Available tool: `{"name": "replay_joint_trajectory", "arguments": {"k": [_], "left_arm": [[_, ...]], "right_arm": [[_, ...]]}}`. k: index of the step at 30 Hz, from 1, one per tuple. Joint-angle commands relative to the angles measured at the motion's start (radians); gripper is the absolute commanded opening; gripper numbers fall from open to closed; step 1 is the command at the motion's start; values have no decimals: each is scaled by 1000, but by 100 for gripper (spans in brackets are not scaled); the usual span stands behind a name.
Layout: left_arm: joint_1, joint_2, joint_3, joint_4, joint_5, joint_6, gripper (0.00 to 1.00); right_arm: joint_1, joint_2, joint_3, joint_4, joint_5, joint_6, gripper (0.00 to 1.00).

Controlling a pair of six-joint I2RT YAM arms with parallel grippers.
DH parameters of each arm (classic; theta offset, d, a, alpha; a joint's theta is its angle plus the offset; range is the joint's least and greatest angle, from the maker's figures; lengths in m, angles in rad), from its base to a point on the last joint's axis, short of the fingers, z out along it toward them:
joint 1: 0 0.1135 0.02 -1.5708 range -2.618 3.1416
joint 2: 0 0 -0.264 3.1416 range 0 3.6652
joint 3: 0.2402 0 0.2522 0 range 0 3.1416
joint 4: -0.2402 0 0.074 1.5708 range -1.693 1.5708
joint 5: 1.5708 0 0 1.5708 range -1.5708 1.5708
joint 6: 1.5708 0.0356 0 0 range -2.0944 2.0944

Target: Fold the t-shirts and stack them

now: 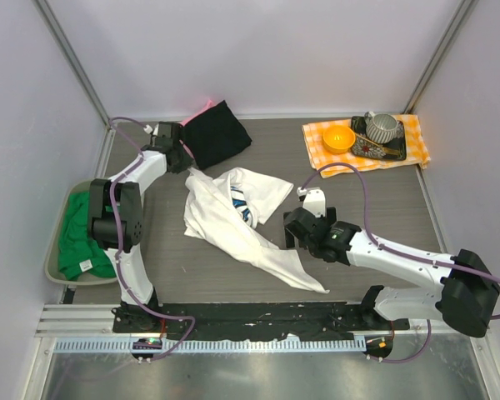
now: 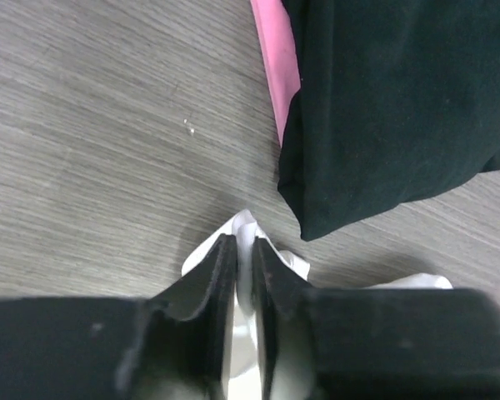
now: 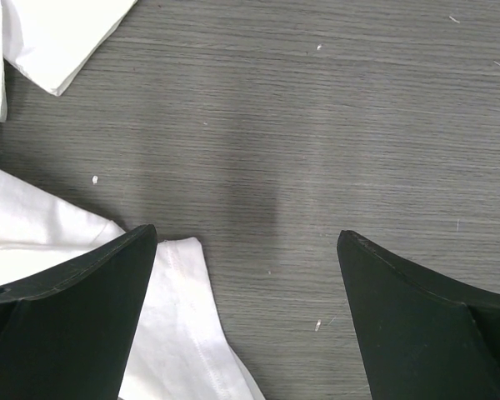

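A white t-shirt point(image 1: 233, 218) with a blue print lies crumpled mid-table. My left gripper point(image 1: 190, 171) is at its far-left corner, and in the left wrist view the left gripper point(image 2: 243, 242) has its jaws pinched on a fold of the white t-shirt point(image 2: 248, 227). Just beyond lies a folded black t-shirt point(image 1: 217, 133) point(image 2: 392, 108) on a pink one point(image 1: 202, 108) point(image 2: 277, 58). My right gripper point(image 1: 296, 218) point(image 3: 248, 237) stands open low over the table, its left finger over the white t-shirt's edge point(image 3: 171, 333), nothing between the jaws. A green t-shirt point(image 1: 79, 233) lies in a tray.
The grey tray point(image 1: 67, 200) sits at the table's left edge. At the back right, an orange-and-white checked cloth point(image 1: 317, 146) carries an orange bowl point(image 1: 338, 137) and a grey cup point(image 1: 383, 127) on a dark dish. White walls enclose the table.
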Motion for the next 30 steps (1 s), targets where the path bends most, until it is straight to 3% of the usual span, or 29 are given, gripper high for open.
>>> {"name": "replay_joint_trajectory", "arguments": {"k": [1, 4, 7, 11, 14, 18, 19, 22, 30], "left_arm": [[7, -11, 7, 39, 15, -3, 9], [14, -23, 27, 7, 20, -10, 0], [25, -107, 53, -80, -5, -20, 0], [39, -369, 42, -211, -50, -23, 0], [42, -553, -55, -289, -83, -27, 0], [44, -903, -195, -401, -155, -39, 0], [44, -1052, -224, -436, -158, -41, 0], [44, -1251, -281, -554, -157, -49, 0], [44, -1474, -335, -742, -64, -105, 0]], "right_arm": [[2, 0, -9, 34, 24, -3, 96], [2, -14, -15, 34, 22, -1, 96], [2, -28, -18, 35, 21, 0, 96], [2, -39, -33, 29, 33, 20, 96], [1, -40, -47, 28, 47, 26, 96], [2, -46, -63, 26, 51, 40, 96], [1, -46, -64, 26, 50, 42, 96], [-1, -53, -73, 26, 50, 48, 96], [-1, -45, -47, 17, -25, 56, 96]]}}
